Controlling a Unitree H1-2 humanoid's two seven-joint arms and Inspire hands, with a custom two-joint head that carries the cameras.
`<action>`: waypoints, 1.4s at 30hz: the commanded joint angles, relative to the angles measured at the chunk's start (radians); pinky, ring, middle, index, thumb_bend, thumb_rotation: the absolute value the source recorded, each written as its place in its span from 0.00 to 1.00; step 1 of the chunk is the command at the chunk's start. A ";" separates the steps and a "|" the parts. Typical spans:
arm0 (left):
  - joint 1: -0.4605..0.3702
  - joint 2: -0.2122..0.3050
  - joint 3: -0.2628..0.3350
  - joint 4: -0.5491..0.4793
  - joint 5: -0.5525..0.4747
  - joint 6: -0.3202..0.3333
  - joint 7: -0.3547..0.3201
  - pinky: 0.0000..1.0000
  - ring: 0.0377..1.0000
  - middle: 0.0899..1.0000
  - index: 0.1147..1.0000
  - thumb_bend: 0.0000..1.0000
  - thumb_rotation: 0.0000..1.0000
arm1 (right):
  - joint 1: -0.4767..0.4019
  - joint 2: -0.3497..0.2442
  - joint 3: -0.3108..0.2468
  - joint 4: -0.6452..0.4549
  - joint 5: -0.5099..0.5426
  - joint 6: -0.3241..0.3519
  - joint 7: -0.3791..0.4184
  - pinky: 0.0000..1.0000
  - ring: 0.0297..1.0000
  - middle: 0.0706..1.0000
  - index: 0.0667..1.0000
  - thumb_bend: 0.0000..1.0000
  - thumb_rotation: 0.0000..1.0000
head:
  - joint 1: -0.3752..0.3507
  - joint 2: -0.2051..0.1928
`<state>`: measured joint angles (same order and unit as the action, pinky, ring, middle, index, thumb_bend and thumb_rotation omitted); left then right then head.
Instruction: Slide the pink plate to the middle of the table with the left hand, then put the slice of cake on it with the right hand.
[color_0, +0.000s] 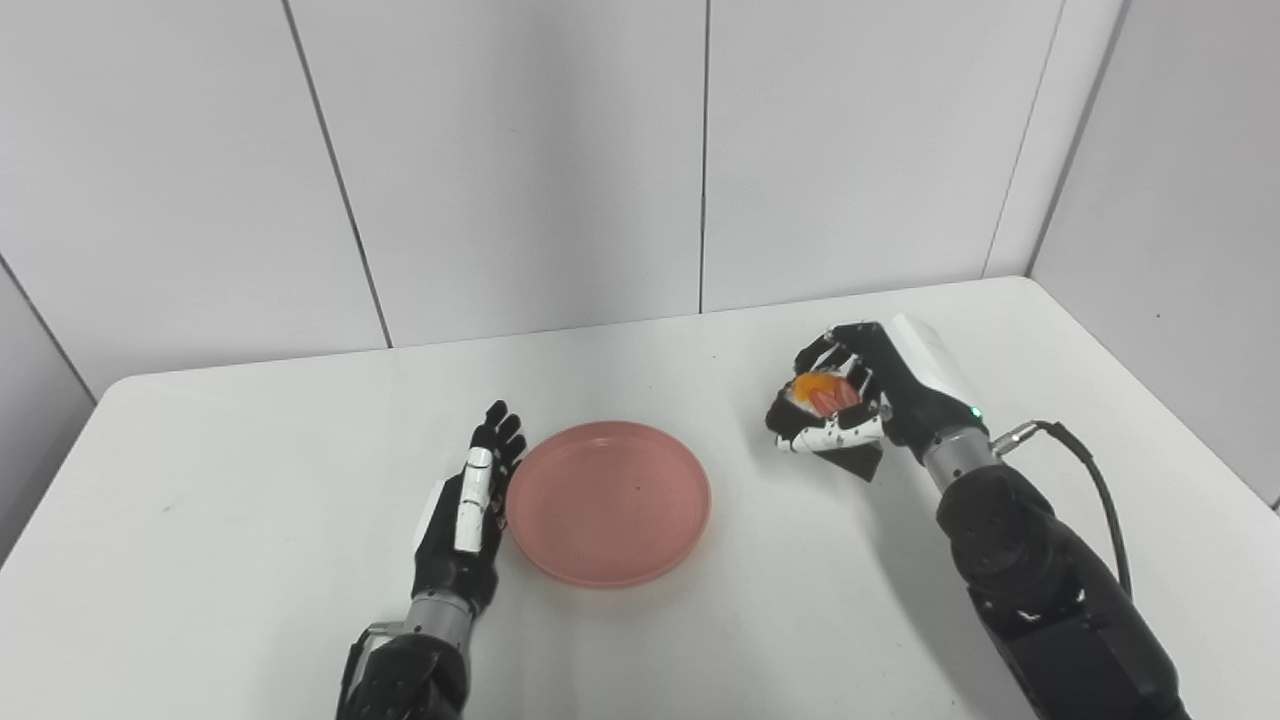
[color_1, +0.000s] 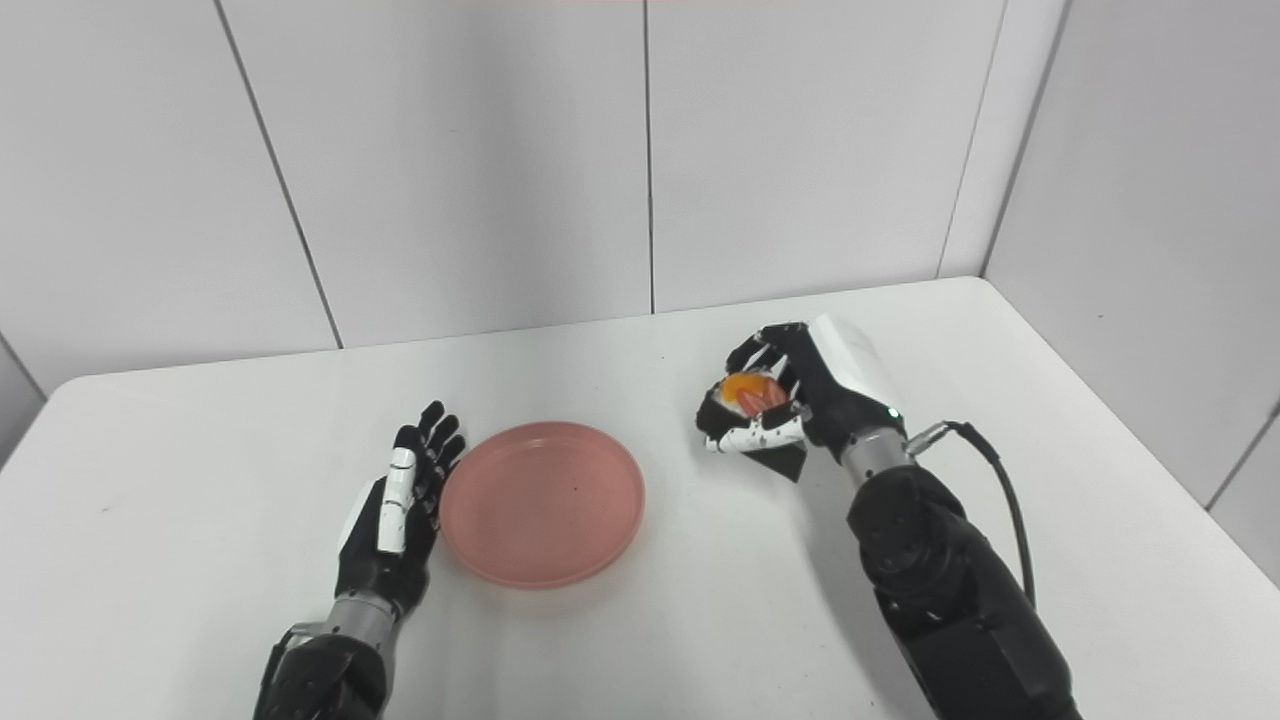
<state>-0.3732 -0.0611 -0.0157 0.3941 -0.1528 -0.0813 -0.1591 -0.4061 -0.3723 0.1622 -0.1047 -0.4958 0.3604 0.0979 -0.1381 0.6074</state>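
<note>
While beside plate (color_0: 608, 503), left hand (color_0: 470, 510) flat

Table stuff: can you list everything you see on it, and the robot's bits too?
plate: one, pink, empty, lying flat near the middle of the table.
slice of cake: one, orange and red on top, held up off the table to the right of the plate.
table: one, white, filling the lower part of both views.
wall panels: several, pale grey, behind and to the right of the table.
cable: one, black, looping off the right wrist.
left robot hand: one, black and white, open, fingers straight, against the plate's left rim.
right robot hand: one, black and white, closed around the slice of cake.
</note>
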 joint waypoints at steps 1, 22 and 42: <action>0.009 -0.022 -0.006 0.033 0.006 -0.017 0.007 1.00 1.00 1.00 1.00 0.62 1.00 | -0.033 0.014 0.011 -0.039 0.001 -0.056 -0.001 0.21 0.27 0.38 0.49 0.51 0.00 | 0.001 0.000; -0.005 -0.051 -0.007 0.034 0.042 -0.027 0.074 1.00 1.00 1.00 1.00 0.63 1.00 | -0.137 0.141 0.158 0.168 -0.036 -0.237 0.018 0.17 0.22 0.43 0.45 0.52 0.00 | 0.060 0.014; 0.003 -0.061 -0.012 0.017 0.057 -0.013 0.086 1.00 1.00 1.00 1.00 0.63 1.00 | -0.211 0.182 0.211 0.453 -0.136 -0.403 -0.117 0.22 0.28 0.44 0.45 0.52 0.00 | 0.063 0.018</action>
<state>-0.3794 -0.1148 -0.0228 0.4051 -0.0923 -0.0992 -0.0665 -0.5624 -0.2000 0.3776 0.3582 -0.6230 0.0046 0.0141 -0.0767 0.6259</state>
